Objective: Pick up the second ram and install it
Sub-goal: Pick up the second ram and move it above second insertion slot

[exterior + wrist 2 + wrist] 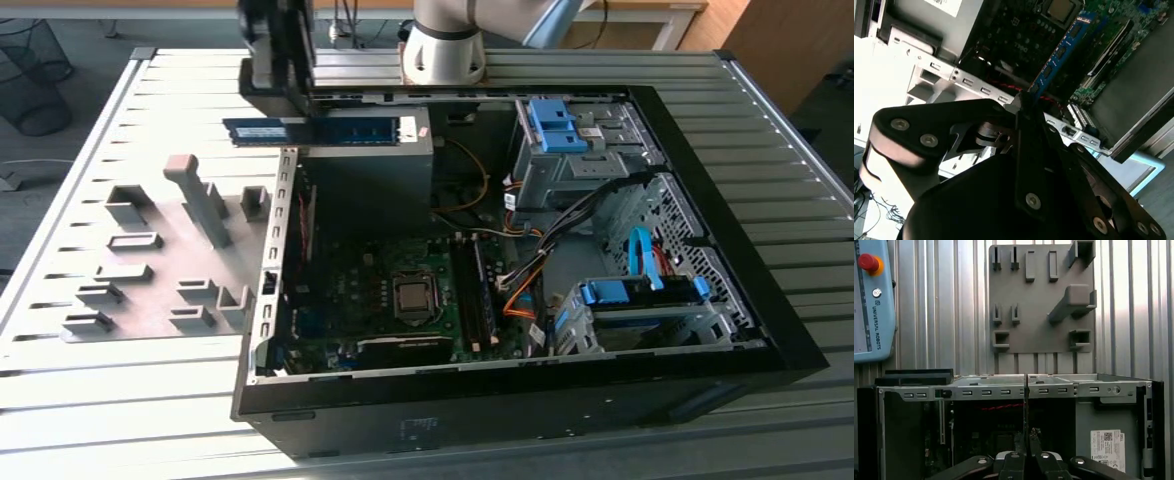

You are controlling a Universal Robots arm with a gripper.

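Exterior view is showing the second ram (354, 131) broadside above the case (787, 330); first wrist view is showing it edge-on. Gripper (296, 112) is pinching it, fingers closed.

pincer (1027, 444) in clear air, motherboard (380, 275) open, drive cages (577, 158) alongside

The matte black, angular metal pincer (1026, 102) had flat black linkage plates (929, 132) fastened with round silver screws (900, 124), with a silver-grey pivot pin (988, 132) between them. In the exterior view, the arm's silvery-white cylindrical joint (441, 50) beside the pincer bore a light blue cap (554, 20).
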